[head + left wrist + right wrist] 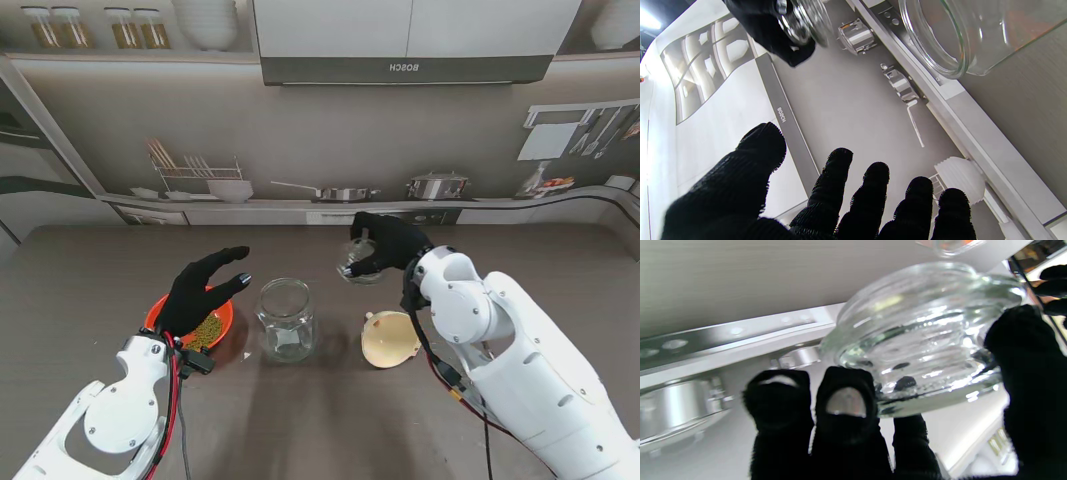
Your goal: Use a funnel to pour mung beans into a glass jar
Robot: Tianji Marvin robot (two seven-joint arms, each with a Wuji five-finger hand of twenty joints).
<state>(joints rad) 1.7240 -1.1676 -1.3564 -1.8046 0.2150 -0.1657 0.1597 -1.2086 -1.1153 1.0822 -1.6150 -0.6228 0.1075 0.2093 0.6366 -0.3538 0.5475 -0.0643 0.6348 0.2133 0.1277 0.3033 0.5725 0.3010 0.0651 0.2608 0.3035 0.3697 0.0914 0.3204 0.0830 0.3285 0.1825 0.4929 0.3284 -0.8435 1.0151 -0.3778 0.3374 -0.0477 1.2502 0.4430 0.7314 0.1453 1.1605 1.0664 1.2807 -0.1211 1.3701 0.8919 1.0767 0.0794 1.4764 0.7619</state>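
An open glass jar (286, 318) (977, 33) stands upright in the middle of the table. To its right a cream funnel (390, 338) lies on its side. An orange bowl of mung beans (207, 328) sits to the jar's left. My left hand (200, 292) (826, 196) hovers over that bowl, open, with fingers spread and nothing held. My right hand (385, 248) (873, 413) is raised beyond the funnel, shut on the clear glass jar lid (360, 264) (923, 340) (805, 21), which it holds off the table.
A printed kitchen backdrop (330, 150) with shelf, pans and a hood rises behind the table's far edge. Bare table lies nearer to me than the jar and funnel.
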